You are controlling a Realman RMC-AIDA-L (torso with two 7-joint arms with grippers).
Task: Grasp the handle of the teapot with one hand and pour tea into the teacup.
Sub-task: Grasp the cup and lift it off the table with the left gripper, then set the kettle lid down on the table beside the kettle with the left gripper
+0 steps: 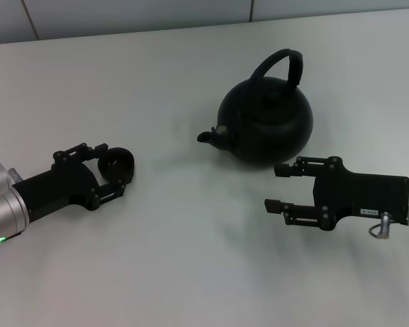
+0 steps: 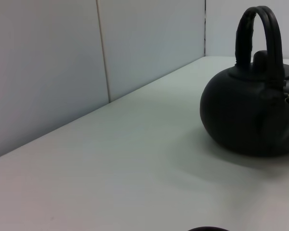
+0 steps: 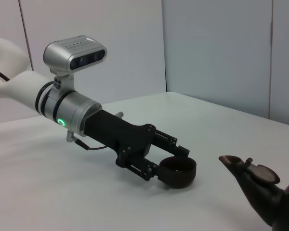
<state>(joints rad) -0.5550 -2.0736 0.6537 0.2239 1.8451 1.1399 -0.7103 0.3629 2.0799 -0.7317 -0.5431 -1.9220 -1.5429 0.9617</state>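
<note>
The matte-black teapot (image 1: pixel 266 126) stands at the back right of the table, with its spout (image 1: pixel 208 136) toward the left and its arched handle (image 1: pixel 281 68) upright. The teapot also shows in the left wrist view (image 2: pixel 248 115), and its spout in the right wrist view (image 3: pixel 248 175). The small dark teacup (image 1: pixel 117 162) sits at the left, low at the table. My left gripper (image 1: pixel 113 170) is shut on the teacup, one finger on each side, as the right wrist view (image 3: pixel 176 161) shows. My right gripper (image 1: pixel 275 186) is open and empty, just in front of the teapot.
The white table (image 1: pixel 191 259) runs back to a pale panelled wall (image 1: pixel 123 13). The left arm's silver wrist with a green light (image 3: pixel 62 120) and its camera (image 3: pixel 74 55) reach in over the table.
</note>
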